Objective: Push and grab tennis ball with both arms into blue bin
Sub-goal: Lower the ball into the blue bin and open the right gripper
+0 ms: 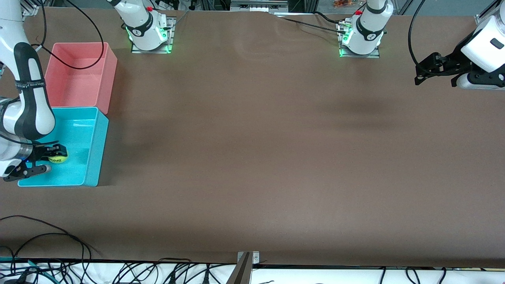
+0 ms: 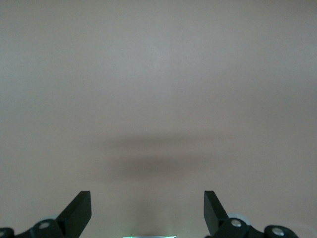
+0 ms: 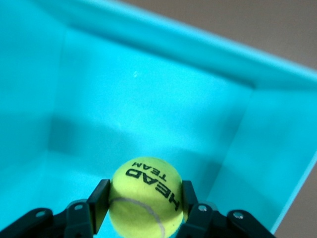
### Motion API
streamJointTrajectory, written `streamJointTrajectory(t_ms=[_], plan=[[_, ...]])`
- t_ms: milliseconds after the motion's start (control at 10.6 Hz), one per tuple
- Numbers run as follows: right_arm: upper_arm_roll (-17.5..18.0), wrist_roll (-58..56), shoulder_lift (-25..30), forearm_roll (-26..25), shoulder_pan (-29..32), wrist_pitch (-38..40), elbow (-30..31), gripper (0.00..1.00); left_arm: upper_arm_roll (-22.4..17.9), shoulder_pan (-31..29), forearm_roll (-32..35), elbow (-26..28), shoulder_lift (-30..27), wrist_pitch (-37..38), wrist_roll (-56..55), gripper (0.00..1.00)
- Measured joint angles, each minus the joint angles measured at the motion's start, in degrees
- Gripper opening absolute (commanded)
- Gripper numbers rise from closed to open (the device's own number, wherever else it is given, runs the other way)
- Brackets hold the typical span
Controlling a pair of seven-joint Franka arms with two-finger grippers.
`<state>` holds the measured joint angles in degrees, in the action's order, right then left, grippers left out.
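Observation:
The yellow-green tennis ball [image 1: 59,159] [image 3: 146,196] sits between the fingers of my right gripper [image 1: 55,154] [image 3: 145,199], which is shut on it. Gripper and ball are inside the blue bin [image 1: 93,156] [image 3: 148,94], at the end nearer the front camera. I cannot tell whether the ball touches the bin's floor. My left gripper [image 1: 419,75] [image 2: 147,201] hangs open and empty over bare table at the left arm's end, where that arm waits.
A pink bin [image 1: 107,77] stands against the blue bin, farther from the front camera. Both arm bases [image 1: 150,35] [image 1: 361,39] stand along the table's back edge. Black cables [image 1: 47,240] lie at the table's front edge.

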<state>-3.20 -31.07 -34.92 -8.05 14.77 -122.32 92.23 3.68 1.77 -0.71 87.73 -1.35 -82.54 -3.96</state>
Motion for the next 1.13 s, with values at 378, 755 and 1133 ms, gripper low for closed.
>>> streamJointTrajectory(t_ms=[378,755,1133], plan=[[-1.4,-2.6,3.4,0.0,2.2,0.0,5.9,0.35,0.1,0.4,0.0,0.0,0.0,0.0,0.0,1.0],[-1.4,-3.9,4.5,0.0,4.5,-0.5,8.9,0.35,0.2,0.4,0.0,-0.1,0.0,0.0,0.0,1.0],[-1.4,-3.9,4.6,0.0,4.8,-2.4,13.2,0.35,0.2,0.5,0.0,-0.1,0.0,0.0,0.0,1.0]])
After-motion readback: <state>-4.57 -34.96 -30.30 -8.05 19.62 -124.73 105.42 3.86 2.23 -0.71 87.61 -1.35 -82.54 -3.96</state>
